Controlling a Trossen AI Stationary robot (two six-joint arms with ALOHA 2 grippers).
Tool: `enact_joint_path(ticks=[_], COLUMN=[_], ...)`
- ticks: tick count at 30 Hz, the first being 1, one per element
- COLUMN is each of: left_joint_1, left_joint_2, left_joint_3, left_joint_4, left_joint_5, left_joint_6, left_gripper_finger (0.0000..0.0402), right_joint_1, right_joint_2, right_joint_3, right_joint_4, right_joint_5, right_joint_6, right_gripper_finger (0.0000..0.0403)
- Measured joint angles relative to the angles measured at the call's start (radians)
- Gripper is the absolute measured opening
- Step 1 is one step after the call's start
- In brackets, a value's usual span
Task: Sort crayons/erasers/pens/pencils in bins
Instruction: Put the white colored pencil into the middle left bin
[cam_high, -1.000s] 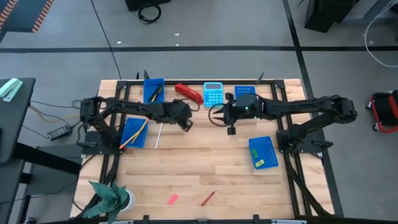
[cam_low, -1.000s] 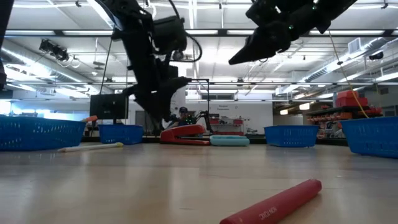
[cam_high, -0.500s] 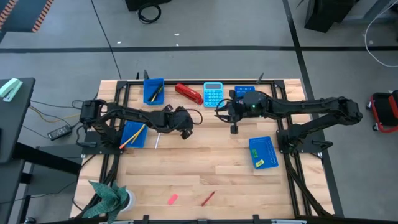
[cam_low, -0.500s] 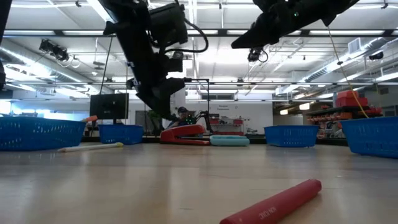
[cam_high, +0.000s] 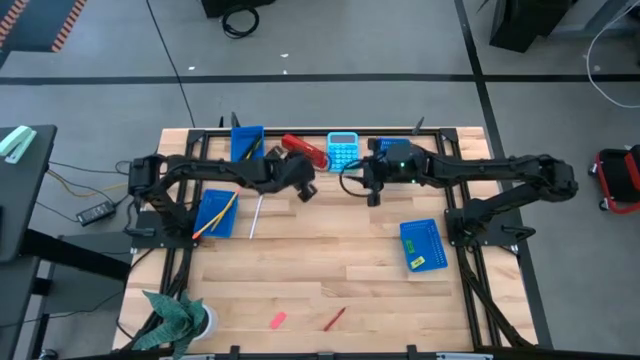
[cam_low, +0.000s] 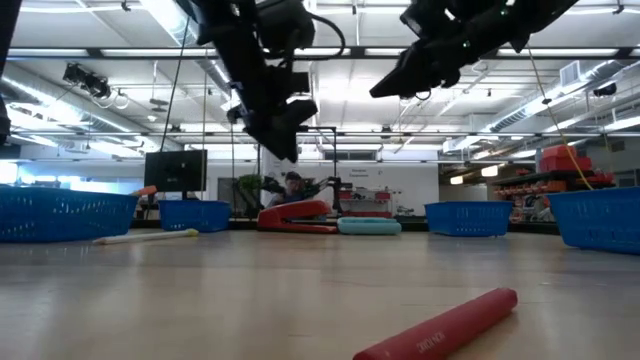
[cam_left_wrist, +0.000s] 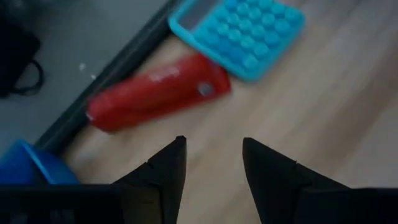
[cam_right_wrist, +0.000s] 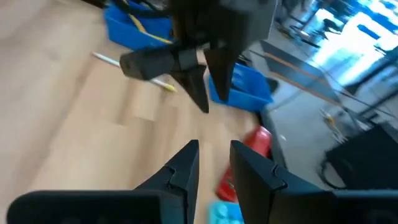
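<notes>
Overhead, both arms meet at the table's far edge, with most stationery within their reach.
From above, the left gripper hangs beside the red stapler, the right gripper by the light-blue calculator; pencils lie in a left bin, a white pencil beside it, and a pink eraser and red crayon lie near the front edge. At table height, that crayon fills the foreground and both grippers hang high. The left wrist shows its fingers apart, empty, above bare wood. The right wrist shows its fingers slightly apart, holding nothing.
</notes>
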Motion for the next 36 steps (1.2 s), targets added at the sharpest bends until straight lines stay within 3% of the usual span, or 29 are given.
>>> enact_joint_path(ticks=[8,11,19,23,28,36], left_joint_1=[0.122,0.172,0.302,0.339,0.307,0.156], left_joint_2=[0.000,-0.001,0.023,0.040,0.040,0.074], left_joint_3=[0.145,0.185,0.083,0.061,0.062,0.063], left_joint_4=[0.105,0.174,0.459,0.708,0.812,0.626], left_joint_5=[0.000,-0.005,0.004,0.039,0.106,0.165], left_joint_6=[0.330,0.388,0.443,0.487,0.455,0.345], left_gripper_finger=[0.0167,0.0164,0.0151,0.0153,0.0155,0.0144], right_joint_1=[-0.161,-0.223,-0.316,-0.346,-0.405,-0.373], right_joint_2=[0.000,0.000,0.014,0.067,0.115,0.119], right_joint_3=[0.000,0.000,0.000,0.000,0.000,0.000], right_joint_4=[0.050,0.046,0.001,0.104,0.148,0.044], right_joint_5=[0.010,0.010,-0.060,-0.103,-0.128,-0.270], right_joint_6=[0.022,0.055,0.149,0.102,0.121,0.250], right_gripper_finger=[0.0096,0.0096,0.0096,0.0096,0.0096,0.0096])
